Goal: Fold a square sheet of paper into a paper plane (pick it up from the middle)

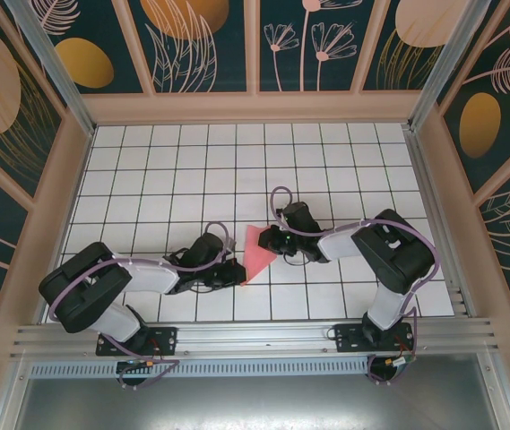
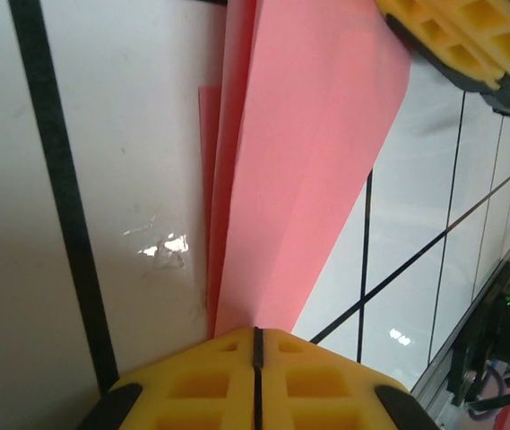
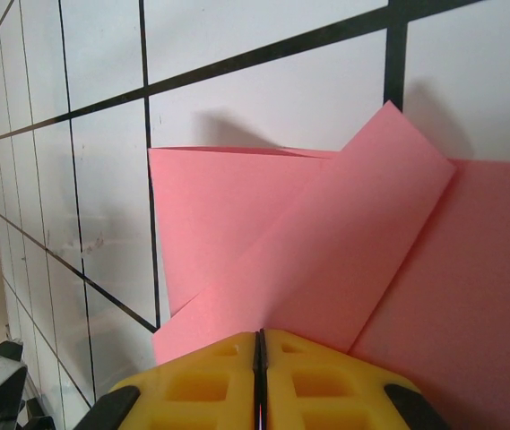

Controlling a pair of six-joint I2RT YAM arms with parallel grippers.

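you're mid-fold, it seems: left gripper (image 2: 255, 336) and right gripper (image 3: 259, 339) both pinch the half-folded paper (image 1: 256, 253) toward the table's (image 1: 192, 161) front edge; next, press a flat, firm crease.

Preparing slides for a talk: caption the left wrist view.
Mid-fold: left gripper shut on the narrow end of the partly folded salmon-pink paper, right gripper at its far edge.

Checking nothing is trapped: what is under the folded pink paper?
Around the pink paper, the white grid table shows. Whatever lies beneath its folded layers is covered, so cannot be told.
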